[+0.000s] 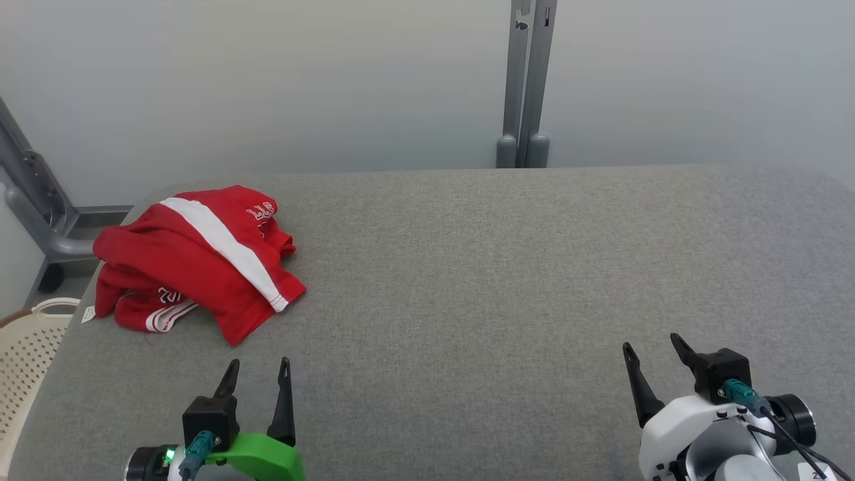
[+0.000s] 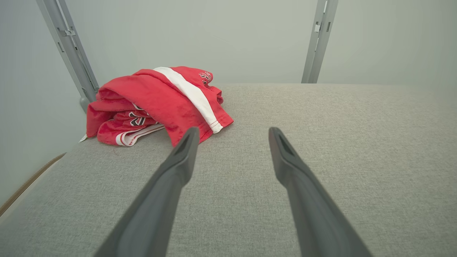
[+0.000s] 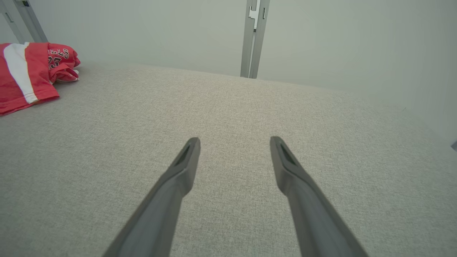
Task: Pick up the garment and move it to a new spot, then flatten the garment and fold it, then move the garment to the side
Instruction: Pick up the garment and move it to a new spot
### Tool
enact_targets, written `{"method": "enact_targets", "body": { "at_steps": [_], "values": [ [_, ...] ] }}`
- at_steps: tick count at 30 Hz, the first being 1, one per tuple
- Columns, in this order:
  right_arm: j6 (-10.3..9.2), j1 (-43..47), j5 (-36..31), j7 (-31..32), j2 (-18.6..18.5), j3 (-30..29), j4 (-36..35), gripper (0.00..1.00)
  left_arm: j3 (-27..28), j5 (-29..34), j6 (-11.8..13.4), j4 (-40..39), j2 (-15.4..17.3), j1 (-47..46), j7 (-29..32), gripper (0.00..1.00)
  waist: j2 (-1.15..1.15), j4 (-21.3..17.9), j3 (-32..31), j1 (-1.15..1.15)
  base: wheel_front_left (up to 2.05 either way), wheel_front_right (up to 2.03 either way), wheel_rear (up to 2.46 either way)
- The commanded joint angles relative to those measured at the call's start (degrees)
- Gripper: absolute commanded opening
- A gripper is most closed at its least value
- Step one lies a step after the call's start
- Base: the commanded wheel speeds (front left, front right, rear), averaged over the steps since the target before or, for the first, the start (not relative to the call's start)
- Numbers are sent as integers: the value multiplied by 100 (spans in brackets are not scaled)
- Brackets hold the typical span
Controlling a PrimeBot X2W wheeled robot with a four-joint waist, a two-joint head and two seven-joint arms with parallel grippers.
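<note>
My left gripper (image 1: 259, 364), fingers apart and empty, is nearer the crumpled red garment (image 1: 194, 267), just ahead by the table (image 1: 467, 280)'s left edge, than my equally spread right gripper (image 1: 649, 342).

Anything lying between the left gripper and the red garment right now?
No, that stretch is bare grey table between the left gripper and the red garment, clearest in the head view.
</note>
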Motion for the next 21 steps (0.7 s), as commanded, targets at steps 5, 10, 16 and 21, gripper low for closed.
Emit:
{"method": "enact_targets", "body": {
  "at_steps": [5, 10, 16, 21],
  "values": [
    [0, -18, 49, -73, -21, 1, 5, 100, -1, -27, 28, 13, 81, -9, -2, 100, 0, 232, 14, 0, 0, 0, 0],
    [0, -9, 115, -131, -20, 5, 34, 100, -17, -4, 49, 0, 158, -39, 16, 100, 0, 555, 40, 0, 0, 0, 0],
    [0, -39, 218, -232, -21, 8, 91, 100, -19, -38, 72, -62, 231, -37, 63, 100, 0, 1005, 61, 0, 0, 0, 0],
    [0, -65, 256, -338, -22, 59, 138, 100, -28, -9, 112, -144, 324, -4, 121, 100, 0, 1363, 73, 0, 0, 0, 0]
  ]
}}
